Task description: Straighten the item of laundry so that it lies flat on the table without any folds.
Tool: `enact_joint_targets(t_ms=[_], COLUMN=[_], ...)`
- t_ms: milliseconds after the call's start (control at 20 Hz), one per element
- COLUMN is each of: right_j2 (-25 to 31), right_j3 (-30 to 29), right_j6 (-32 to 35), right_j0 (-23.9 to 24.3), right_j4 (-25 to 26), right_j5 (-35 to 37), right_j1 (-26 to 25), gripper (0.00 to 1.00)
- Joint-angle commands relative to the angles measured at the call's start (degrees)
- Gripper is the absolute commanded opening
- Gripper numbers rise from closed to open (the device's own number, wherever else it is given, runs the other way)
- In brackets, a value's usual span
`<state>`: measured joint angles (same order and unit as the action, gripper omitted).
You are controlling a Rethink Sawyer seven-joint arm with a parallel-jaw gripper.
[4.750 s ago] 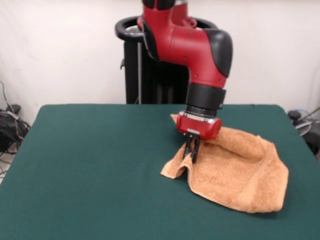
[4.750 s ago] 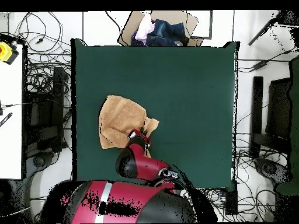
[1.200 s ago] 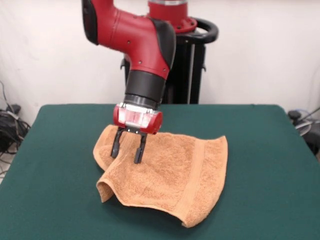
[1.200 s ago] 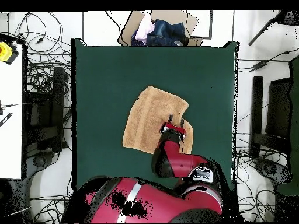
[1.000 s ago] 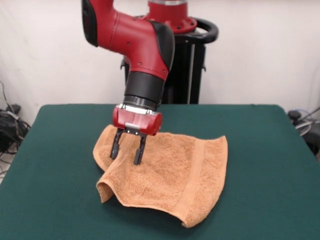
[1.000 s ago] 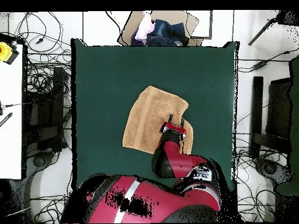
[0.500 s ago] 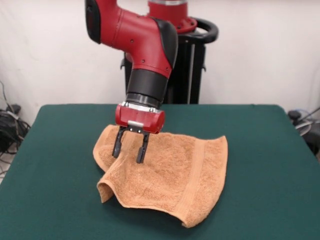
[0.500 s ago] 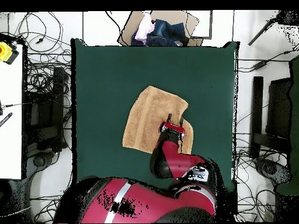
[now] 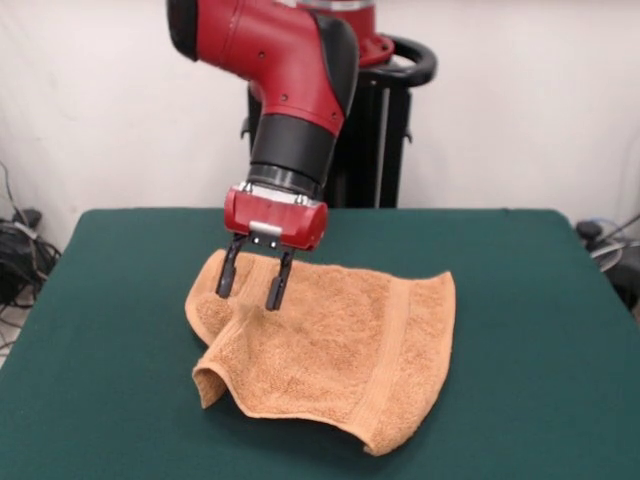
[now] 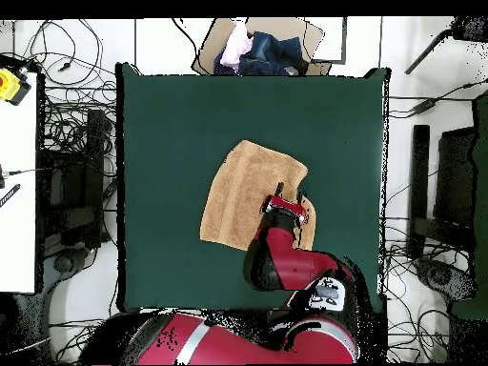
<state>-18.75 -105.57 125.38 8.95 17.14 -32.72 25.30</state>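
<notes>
Just below the empty, spread-fingered gripper (image 9: 251, 282), a soft, limp towel (image 9: 340, 345) lies on the green table (image 9: 520, 300), its corner beneath the fingers curled under, probably the best place to pinch.

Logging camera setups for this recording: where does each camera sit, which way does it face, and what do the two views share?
Front view: sits across the table, facing the robot; shows the red arm coming down, its open gripper just above the towel.
Overhead view: sits above the table, looking straight down; shows the arm from the bottom edge, the gripper over the towel.
Shared: both show the orange-tan towel, the green table and the gripper, turned half round against each other.
</notes>
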Motion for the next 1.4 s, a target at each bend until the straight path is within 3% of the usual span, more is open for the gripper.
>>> enact_joint_targets(t_ms=[50, 1050, 1100, 1400], right_j2=[5.2, 6.8, 6.0, 9.6], right_j3=[-3.2, -5.9, -6.1, -8.1], right_j6=[8.4, 12.3, 11.6, 13.7], right_j0=[-2.7, -8.2, -9.2, -7.4], right_j4=[-4.1, -15.8, -17.1, -18.9], right_j5=[7.7, 7.6, 6.4, 11.3], right_j1=[2.1, -2.0, -2.4, -1.1], gripper=[1.0, 1.0, 0.0, 0.0])
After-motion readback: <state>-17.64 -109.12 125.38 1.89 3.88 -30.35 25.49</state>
